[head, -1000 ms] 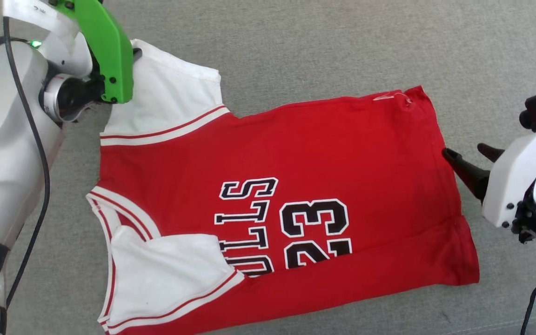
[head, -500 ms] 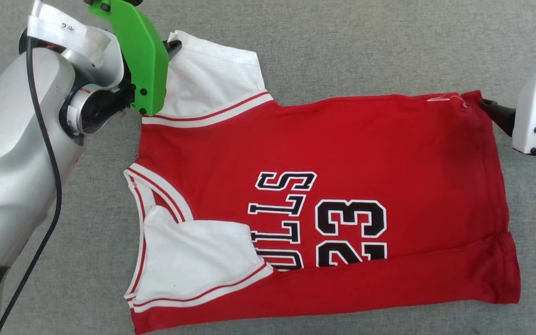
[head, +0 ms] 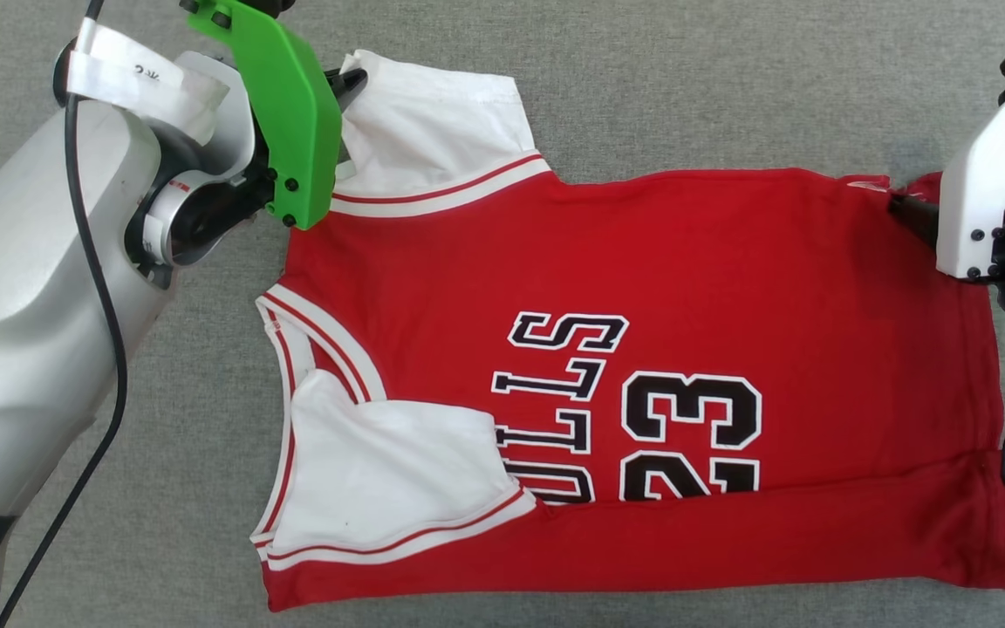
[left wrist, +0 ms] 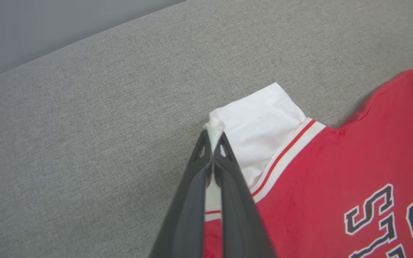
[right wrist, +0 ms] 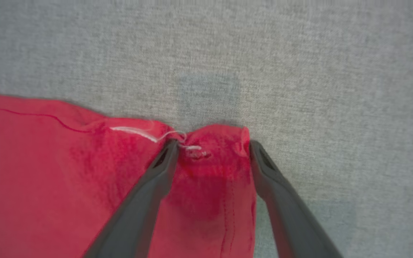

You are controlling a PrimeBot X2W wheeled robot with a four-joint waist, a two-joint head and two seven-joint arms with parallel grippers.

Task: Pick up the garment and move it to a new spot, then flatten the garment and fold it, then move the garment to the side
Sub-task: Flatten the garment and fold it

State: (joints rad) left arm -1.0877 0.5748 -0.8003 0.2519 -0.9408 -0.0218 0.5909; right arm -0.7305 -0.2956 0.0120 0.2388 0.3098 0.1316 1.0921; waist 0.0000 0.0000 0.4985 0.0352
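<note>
My left tool [left wrist: 213, 138] pinched the far-left white sleeve corner of the small red jersey T-shirt [head: 642, 262], which lay spread across the grey fabric surface [head: 729, 78]. My right tool [right wrist: 212, 147] stood spread astride its far-right hem corner. Bare fabric lay beyond the far edge.

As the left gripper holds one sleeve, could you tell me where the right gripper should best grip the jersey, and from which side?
Probably the jersey's far hem corner, coming in from the robot's right. That corner puckers up and sits between the right gripper's open fingers, and it shares the far edge with the sleeve pinched by the left gripper.
</note>
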